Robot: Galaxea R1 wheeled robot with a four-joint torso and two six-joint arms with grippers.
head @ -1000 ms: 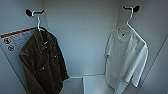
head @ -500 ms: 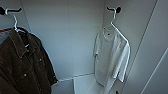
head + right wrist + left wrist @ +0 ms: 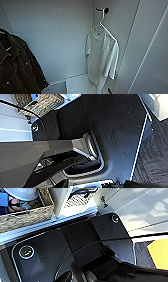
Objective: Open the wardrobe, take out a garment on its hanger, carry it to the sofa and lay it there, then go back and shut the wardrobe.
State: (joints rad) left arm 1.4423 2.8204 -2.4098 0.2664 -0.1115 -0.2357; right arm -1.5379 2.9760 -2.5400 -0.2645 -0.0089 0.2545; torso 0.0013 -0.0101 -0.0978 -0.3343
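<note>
We look into the open wardrobe (image 3: 60, 37), its white interior before us. Against its left side hangs a dark jacket (image 3: 17, 70); toward its right wall the white garment (image 3: 100, 57) hangs on its hanger (image 3: 106, 30) from a black hook (image 3: 103, 10). Both end effectors are open.

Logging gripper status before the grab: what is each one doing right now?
Left gripper: open.
Right gripper: open.
</note>
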